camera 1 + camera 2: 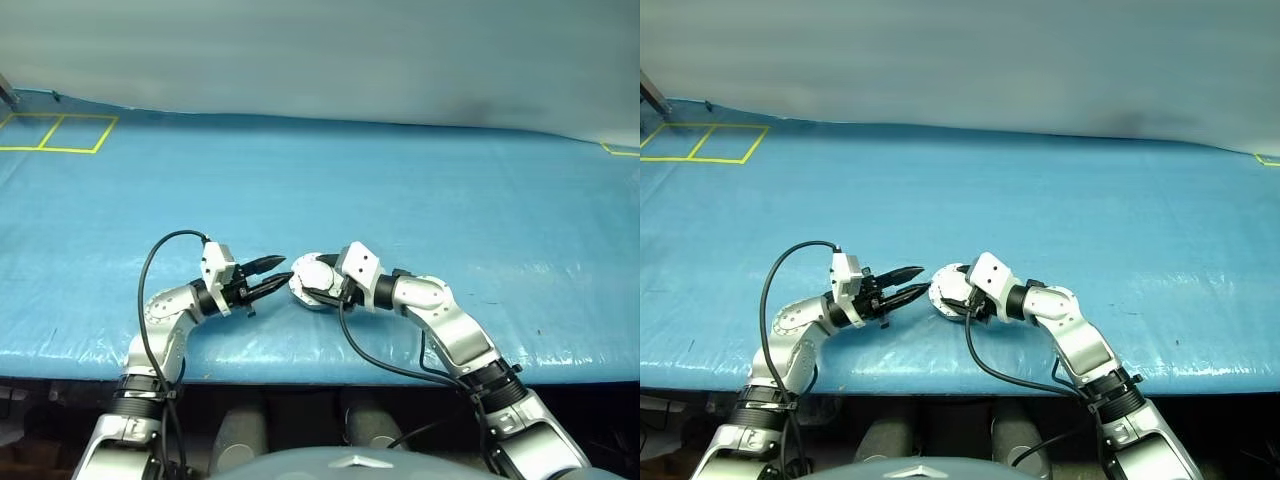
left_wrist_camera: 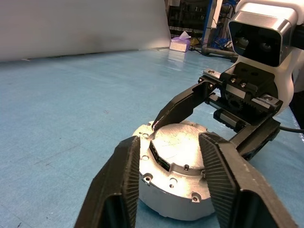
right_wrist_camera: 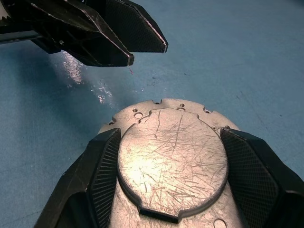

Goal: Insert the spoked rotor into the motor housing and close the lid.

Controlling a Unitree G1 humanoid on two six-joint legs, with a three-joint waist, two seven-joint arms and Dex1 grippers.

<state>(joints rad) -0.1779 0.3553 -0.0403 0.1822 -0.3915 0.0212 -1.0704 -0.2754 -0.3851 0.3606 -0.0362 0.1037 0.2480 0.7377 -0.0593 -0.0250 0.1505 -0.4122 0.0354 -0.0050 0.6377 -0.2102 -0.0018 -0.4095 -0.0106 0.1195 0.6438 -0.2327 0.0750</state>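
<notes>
Motor housing (image 3: 166, 156) sits on the blue desk (image 1: 400, 180) near its front edge, between the two arms, with the lid (image 2: 178, 147) lying flat and scratched face up on top, so it looks closed or nearly so. Of the spoked rotor nothing can be told; presumably it is inside. The right hand (image 1: 305, 283) grasps the housing, one black finger on each side of the raised round middle. The left hand (image 1: 283, 271) hovers just left of it, grasping nothing, fingers partly closed with a narrow gap between the tips. By my reading the closing step is in hand. Next, the left fingertips would need to grip the rim from the side while the right steadies the housing.
</notes>
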